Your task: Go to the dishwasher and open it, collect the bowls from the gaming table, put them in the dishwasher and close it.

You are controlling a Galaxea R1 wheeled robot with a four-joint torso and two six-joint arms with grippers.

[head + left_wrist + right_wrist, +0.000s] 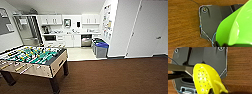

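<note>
My left hand (223,45) was clamped, as far as I could judge, on the rim of the green bowl (235,28). The bowl hung over the brown floor (183,22) with only a sliver of its edge in the grip. My right hand (223,92) seemed closed the same way, at the handle end of the yellow perforated bowl (204,80), which was tilted on its side above the same floor.

Both bowls were well apart from the dishwasher (86,40). It stood open, dark inside, under the far counter of the kitchenette.

I thought the worst risk was a bowl slipping. Smooth plastic pinched at the edge could swing or twist out with any jolt, most likely where the brown floor met the pale floor (80,53) in front of the dishwasher.

The grey bins with blue lids (101,48) stood just beside the dishwasher, on the side nearer the white wall. A wide approach could have clipped them with the base or an elbow.

The table-football table (32,60) stood well away from the dishwasher on the opposite side. Its near corner could have caught my left arm had I turned toward it.
</note>
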